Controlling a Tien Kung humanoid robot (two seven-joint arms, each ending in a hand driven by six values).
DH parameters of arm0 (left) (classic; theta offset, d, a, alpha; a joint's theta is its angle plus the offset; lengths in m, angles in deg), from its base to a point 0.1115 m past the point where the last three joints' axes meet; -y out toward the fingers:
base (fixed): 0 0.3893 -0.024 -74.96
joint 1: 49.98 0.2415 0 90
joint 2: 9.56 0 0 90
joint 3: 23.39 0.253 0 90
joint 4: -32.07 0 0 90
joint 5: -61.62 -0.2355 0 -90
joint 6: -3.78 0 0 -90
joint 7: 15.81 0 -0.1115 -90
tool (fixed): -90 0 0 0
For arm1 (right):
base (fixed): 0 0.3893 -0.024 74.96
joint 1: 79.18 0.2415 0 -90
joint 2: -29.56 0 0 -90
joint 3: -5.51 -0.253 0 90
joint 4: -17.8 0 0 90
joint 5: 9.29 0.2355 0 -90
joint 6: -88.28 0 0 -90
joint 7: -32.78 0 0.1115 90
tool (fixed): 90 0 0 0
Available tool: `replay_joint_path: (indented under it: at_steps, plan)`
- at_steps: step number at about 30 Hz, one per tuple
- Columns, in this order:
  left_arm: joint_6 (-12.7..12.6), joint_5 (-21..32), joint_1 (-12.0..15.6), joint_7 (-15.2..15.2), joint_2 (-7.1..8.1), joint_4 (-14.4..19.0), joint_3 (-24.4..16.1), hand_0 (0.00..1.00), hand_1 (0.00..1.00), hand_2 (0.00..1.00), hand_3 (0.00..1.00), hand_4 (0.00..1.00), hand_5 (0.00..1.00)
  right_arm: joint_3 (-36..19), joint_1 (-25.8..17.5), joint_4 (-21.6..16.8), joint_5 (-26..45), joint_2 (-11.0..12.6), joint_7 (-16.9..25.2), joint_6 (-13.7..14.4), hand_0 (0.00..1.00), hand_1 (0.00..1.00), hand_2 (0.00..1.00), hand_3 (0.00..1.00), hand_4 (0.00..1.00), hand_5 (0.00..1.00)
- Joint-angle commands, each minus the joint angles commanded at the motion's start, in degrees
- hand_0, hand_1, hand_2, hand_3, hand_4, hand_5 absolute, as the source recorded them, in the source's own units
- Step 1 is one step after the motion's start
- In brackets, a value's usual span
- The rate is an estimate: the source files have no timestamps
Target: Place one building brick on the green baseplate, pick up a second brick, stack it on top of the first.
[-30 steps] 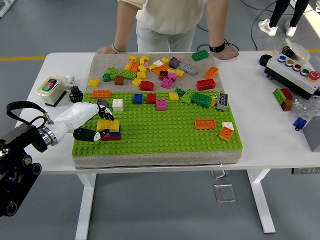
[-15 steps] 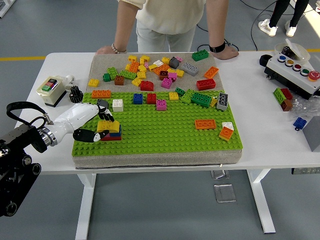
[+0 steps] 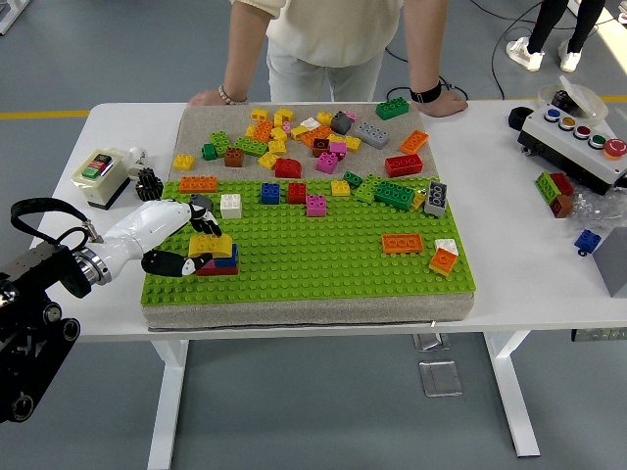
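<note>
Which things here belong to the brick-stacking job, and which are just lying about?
In the job: green baseplate; yellow brick on the blue and red bricks; left robot hand holding it.

Lying about: loose brick pile; button box; small switch box; person's hands.

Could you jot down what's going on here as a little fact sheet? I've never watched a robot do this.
Working hand: left hand, fingers around the yellow brick
Stack: yellow brick on top of a blue brick and red brick
Stack's place: near-left part of the green baseplate
Spare bricks: loose pile at the far side
Right hand: not in view
Person: both hands resting on the table's far edge
</note>
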Motion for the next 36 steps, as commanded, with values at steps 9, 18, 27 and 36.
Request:
replay_joint_path:
  at_steps: [9,18,27,36]
  plan:
    - [0.47,0.00,-0.10,-0.13,0.00,0.34,0.02,0.809,0.661,0.595,0.568,0.709,0.037,-0.12,0.07,0.00,-0.02,0.04,-0.04,-0.01,0.743,0.659,0.711,0.598,0.919,0.497]
    - [0.57,0.00,-0.14,-0.22,-0.14,0.24,0.10,0.814,0.679,0.597,0.568,0.735,0.066,-0.20,0.06,0.00,-0.08,0.04,-0.03,0.09,0.742,0.658,0.711,0.598,0.919,0.496]
    - [0.62,0.00,-0.46,-0.13,-0.55,0.18,0.23,0.821,0.685,0.601,0.568,0.755,0.084,-0.09,0.03,0.00,0.01,0.03,0.01,0.09,0.742,0.658,0.710,0.597,0.919,0.496]
    - [0.55,0.00,-0.65,-0.07,-0.74,0.12,0.20,0.823,0.695,0.604,0.569,0.767,0.094,0.14,0.08,0.00,0.10,-0.03,0.22,0.28,0.742,0.658,0.708,0.597,0.919,0.497]
